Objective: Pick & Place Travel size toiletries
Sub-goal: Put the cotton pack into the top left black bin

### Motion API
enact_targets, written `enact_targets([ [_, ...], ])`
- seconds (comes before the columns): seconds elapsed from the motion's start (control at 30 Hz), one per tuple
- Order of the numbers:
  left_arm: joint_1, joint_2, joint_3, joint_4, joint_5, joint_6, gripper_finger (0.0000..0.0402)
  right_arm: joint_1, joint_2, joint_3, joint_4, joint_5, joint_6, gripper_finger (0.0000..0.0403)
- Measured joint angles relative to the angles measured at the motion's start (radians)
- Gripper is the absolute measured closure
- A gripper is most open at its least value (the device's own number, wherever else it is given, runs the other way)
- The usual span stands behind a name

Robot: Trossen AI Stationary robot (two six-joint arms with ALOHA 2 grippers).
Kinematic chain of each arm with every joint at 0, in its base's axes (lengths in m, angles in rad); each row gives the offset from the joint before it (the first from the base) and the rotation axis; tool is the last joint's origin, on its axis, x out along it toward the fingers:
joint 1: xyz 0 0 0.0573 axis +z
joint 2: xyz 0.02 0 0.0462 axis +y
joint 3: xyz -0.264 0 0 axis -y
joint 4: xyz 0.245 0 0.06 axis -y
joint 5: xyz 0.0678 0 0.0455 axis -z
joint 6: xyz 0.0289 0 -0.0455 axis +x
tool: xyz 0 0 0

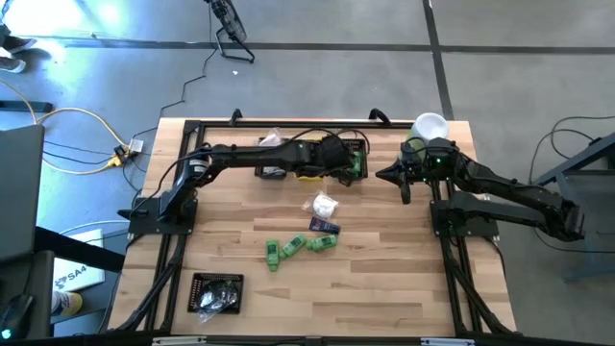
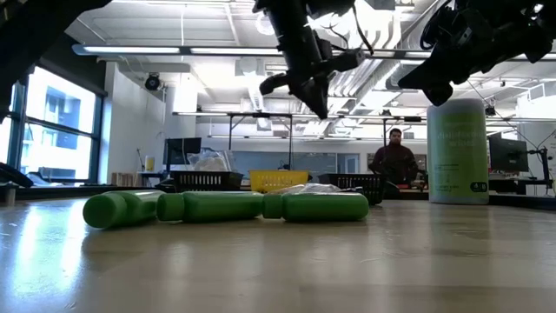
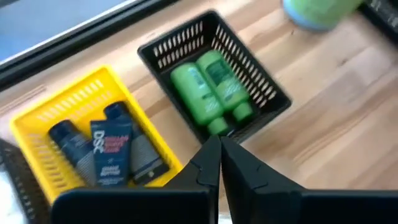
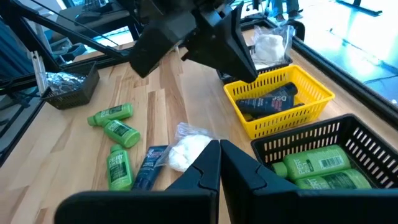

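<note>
While the left gripper (image 3: 219,146) hovers empty, jaws pressed together, above the black bin (image 3: 261,81) holding two green bottles (image 3: 208,87); three bottles (image 1: 298,248) wait mid-table; unopened jaws could knock them rolling

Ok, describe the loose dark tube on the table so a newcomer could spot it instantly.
Start at the yellow bin by the table's far edge and come toward the open middle of the wooden table. There a white crinkly packet lies; the dark blue tube lies right beside it. It is the only dark item there: the three loose bottles nearby are bright green.
</note>
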Motion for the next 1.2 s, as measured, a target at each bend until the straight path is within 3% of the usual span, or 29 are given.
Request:
enact_targets([
  [0.63, -0.033, -0.003, -0.002, 0.130, 0.061, 0.179, 0.0401, 0.000, 0.000, 0.000, -0.013, 0.070, -0.021, 0.0401],
  [0.93, -0.052, -0.021, -0.004, 0.185, 0.138, 0.307, 0.0401, 0.000, 0.000, 0.000, -0.012, 0.187, -0.028, 0.0401],
  [1.07, -0.059, -0.035, -0.095, 0.295, 0.190, 0.324, 0.0401, 0.000, 0.000, 0.000, -0.012, 0.241, -0.026, 0.0401],
  [1.2, -0.057, -0.113, -0.262, 0.431, 0.220, 0.297, 0.0401, 0.000, 0.000, 0.000, -0.011, 0.245, 0.002, 0.0401],
])
